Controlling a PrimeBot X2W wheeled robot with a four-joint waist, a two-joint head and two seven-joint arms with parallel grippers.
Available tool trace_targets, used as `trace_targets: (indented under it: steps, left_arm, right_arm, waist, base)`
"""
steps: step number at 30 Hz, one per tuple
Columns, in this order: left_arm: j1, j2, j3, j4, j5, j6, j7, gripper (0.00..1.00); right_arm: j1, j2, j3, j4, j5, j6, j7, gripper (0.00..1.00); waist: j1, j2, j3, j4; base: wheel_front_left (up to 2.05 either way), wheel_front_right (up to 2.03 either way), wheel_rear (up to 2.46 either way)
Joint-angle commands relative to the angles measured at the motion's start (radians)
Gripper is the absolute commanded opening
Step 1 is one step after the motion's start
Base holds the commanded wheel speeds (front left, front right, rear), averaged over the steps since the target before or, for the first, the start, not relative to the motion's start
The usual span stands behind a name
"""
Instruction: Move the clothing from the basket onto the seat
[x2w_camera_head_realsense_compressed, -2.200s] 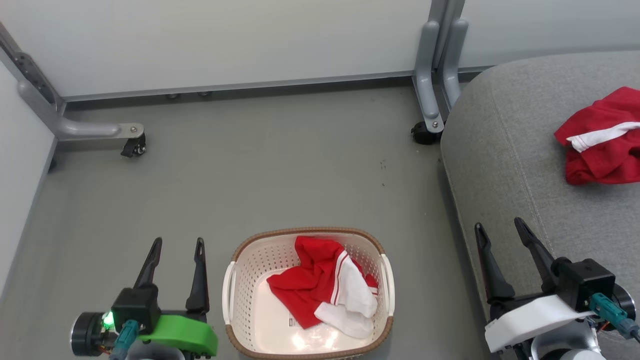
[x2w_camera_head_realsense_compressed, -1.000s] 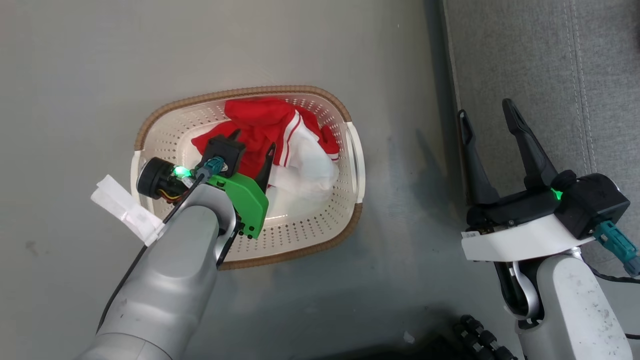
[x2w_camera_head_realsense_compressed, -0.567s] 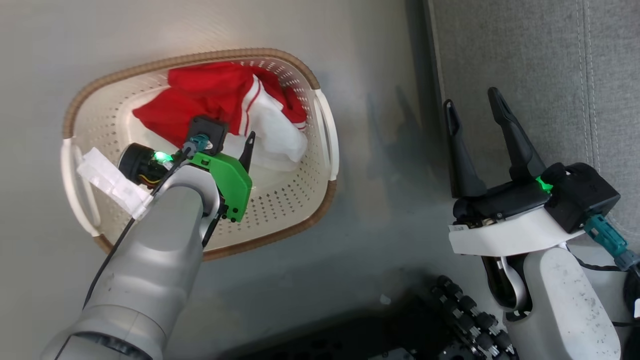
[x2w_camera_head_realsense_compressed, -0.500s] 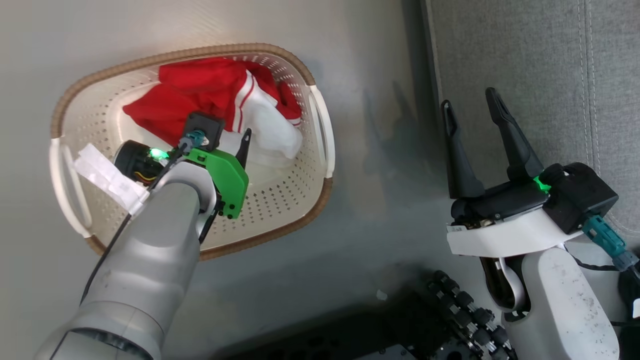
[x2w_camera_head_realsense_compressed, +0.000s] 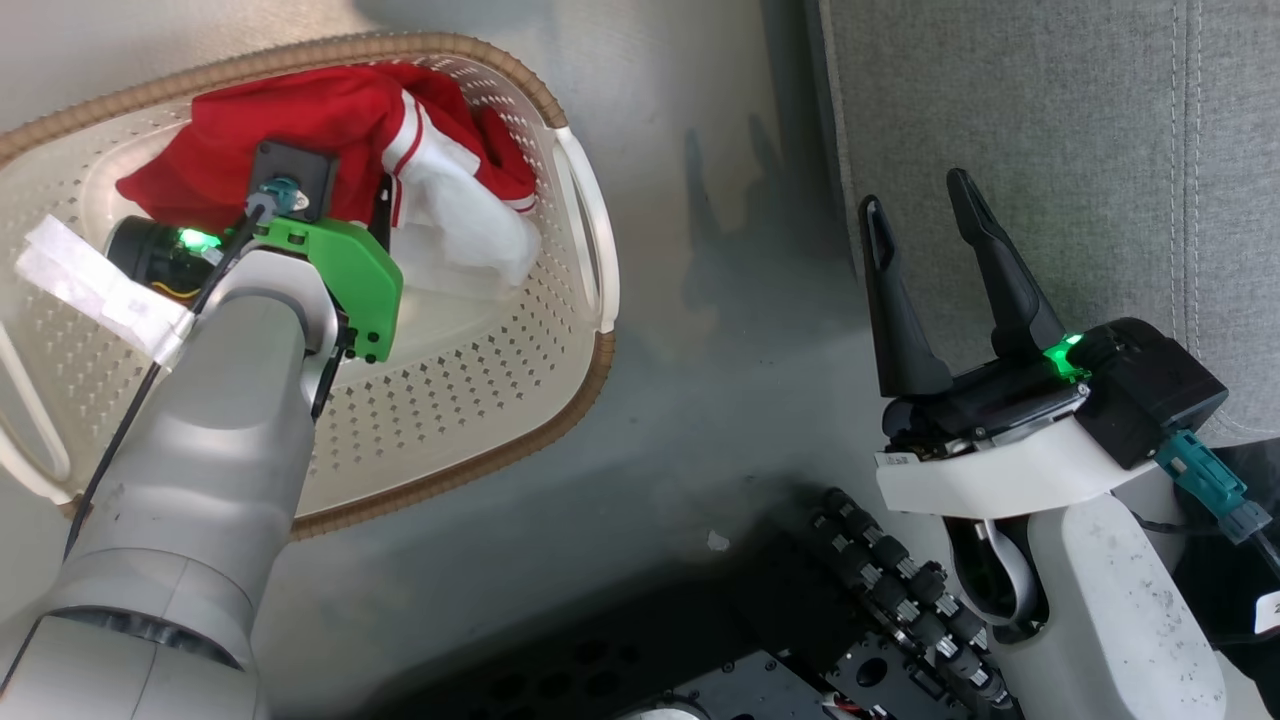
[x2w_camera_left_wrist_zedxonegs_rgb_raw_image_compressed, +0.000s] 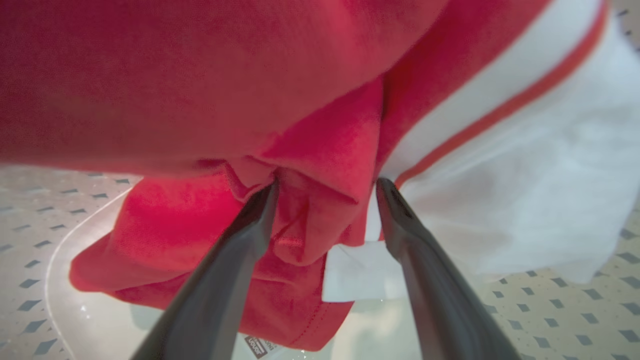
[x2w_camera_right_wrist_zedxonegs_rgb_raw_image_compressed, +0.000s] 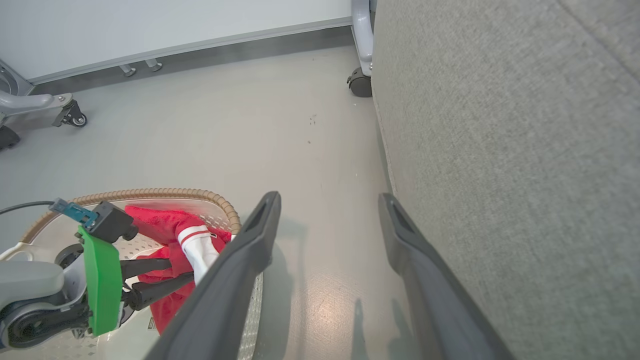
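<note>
Red soft clothing (x2w_camera_head_realsense_compressed: 300, 110) crumpled in perforated oval basket (x2w_camera_head_realsense_compressed: 470, 370).

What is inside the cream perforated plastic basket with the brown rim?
Crumpled red-and-white fabric clothing, with the open left gripper straddling a red fold. Whatever lies beneath the cloth is covered.

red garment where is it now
Head view, upper left: the red and white fabric garment lies inside the cream perforated plastic basket, between the left gripper's fingers.
</note>
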Motion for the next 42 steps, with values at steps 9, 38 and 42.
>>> trace_targets:
  steps: [9,38,42]
  left_arm:
    - [-0.054,0.009,0.028,0.013,-0.044,0.029,0.021,1.0]
    - [0.084,0.044,0.029,-0.12,-0.063,0.014,-0.079,0.0]
    - [0.171,0.041,0.046,-0.245,-0.047,0.027,-0.077,0.0]
  right_arm:
    - [0.019,0.001,0.007,-0.003,0.025,-0.001,-0.01,1.0]
    - [-0.004,0.0,-0.018,0.037,0.001,-0.001,-0.014,1.0]
    - [0.008,-0.005,-0.03,0.04,-0.017,-0.001,-0.009,1.0]
  waist:
    - [-0.0001,0.0,0.021,-0.017]
    - [-0.0001,0.0,-0.086,0.007]
    - [-0.0001,0.0,-0.141,0.04]
  base:
    - [0.0,0.0,0.0]
    - [0.0,0.0,0.0]
    - [0.0,0.0,0.0]
